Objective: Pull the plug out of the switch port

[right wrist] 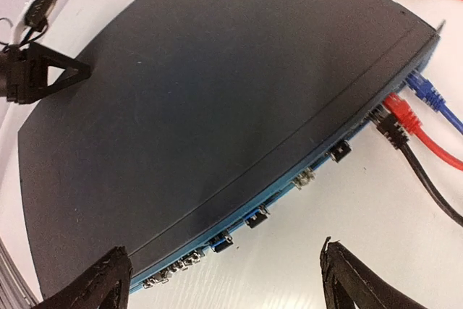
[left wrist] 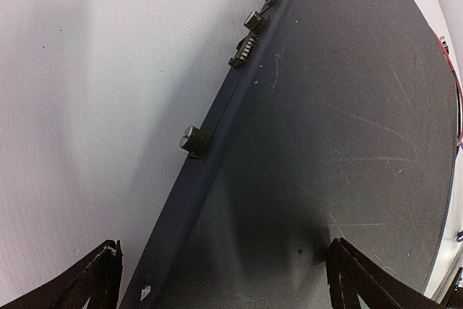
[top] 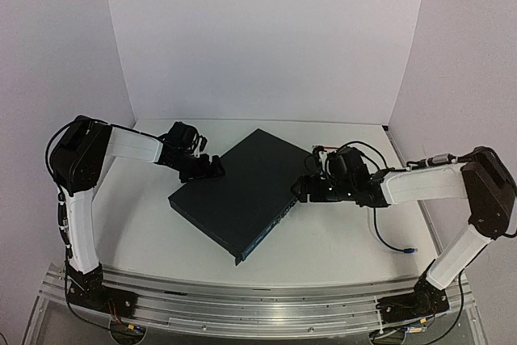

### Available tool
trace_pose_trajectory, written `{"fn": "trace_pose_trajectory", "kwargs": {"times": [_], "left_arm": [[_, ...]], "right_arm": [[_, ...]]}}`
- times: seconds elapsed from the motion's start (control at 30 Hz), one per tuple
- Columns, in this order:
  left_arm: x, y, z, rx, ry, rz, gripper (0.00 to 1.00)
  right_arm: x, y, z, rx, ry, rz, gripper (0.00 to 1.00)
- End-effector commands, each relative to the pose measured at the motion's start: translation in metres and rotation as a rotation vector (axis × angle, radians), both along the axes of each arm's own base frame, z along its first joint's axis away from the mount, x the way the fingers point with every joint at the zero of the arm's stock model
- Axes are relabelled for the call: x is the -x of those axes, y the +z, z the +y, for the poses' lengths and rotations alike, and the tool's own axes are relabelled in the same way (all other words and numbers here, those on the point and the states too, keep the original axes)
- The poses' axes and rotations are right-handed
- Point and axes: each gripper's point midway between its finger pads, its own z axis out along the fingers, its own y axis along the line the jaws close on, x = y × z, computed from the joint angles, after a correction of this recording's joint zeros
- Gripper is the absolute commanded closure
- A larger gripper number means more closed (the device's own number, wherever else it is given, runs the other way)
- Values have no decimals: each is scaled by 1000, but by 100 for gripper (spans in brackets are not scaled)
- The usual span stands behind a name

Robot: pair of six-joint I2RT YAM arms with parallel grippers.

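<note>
Switch [top: 238, 191] sits in the middle of the bench [top: 339, 240], turned diagonally so its socket face looks toward the near right corner. Three plugs are seated at the far end of that face: a blue plug [right wrist: 425, 92], a red plug [right wrist: 400, 112] and a black plug [right wrist: 385, 129] (which one I am meant to take, I cannot tell). So the pull is not done; as I judge it, the whole job lies ahead.

My right gripper [right wrist: 223, 247] hangs before the socket face, fingers wide apart with nothing between them, nearer the empty sockets than the plugs. My left gripper [left wrist: 224, 242] is spread too, one finger over the lid and one over the bench, at the opposite long side toward the far left corner; whether it presses down I cannot tell.

What is left: shift the right gripper along to the plugs, close on one, and draw it straight out while the left steadies the box.
</note>
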Motion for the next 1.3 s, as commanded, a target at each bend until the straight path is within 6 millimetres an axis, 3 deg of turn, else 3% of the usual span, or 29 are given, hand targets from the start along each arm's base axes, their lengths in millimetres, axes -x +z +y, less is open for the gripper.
{"fn": "trace_pose_trajectory", "kwargs": {"times": [0.0,0.37,0.73,1.27], "left_arm": [[0,1,-1,-7,-6,2,2],[-2,3,-7,9,-24,0,2],[-1,3,-8,18,-24,2,2],[0,5,-14,41,-49,-8,2]], "right_arm": [[28,-19,-38,166,-159,307,14],[38,-38,-21,119,-154,467,18],[23,-35,0,87,-115,466,19],[10,-45,5,89,-141,451,19]]}}
